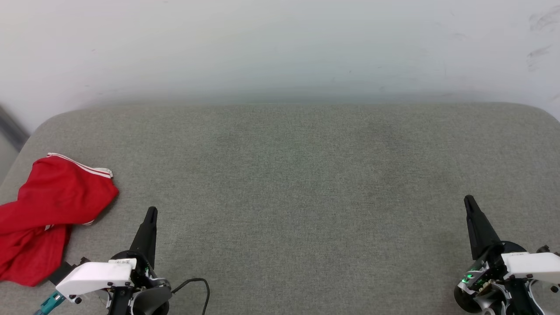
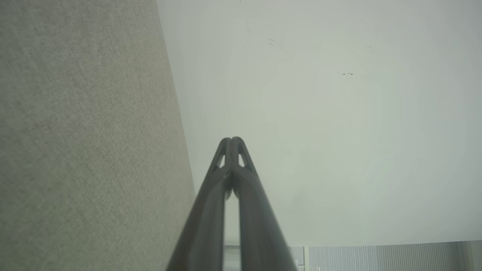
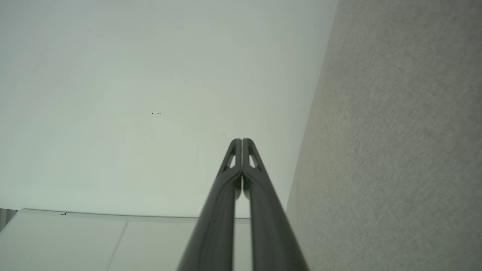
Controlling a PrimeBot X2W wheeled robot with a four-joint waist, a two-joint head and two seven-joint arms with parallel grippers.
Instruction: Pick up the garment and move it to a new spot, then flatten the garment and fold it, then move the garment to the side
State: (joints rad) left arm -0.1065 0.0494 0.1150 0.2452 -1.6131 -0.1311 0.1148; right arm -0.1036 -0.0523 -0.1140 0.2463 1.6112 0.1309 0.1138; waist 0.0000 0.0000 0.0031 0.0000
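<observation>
Left end effector (image 1: 151, 211) and right end effector (image 1: 468, 200) sit pressed together, empty. We judge that a shallow pinch on the garment (image 1: 52, 205), crumpled at the left edge of the desk (image 1: 297, 175) beside the left end effector, could catch one layer or drag it off. Its long axis runs near-left to far-right, striped sleeve pointing away.

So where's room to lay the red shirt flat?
The grey cushion is bare across its middle, from the left fingers to the right fingers, back to the white wall. Crowded only at the left edge, where the red shirt lies bunched.
</observation>
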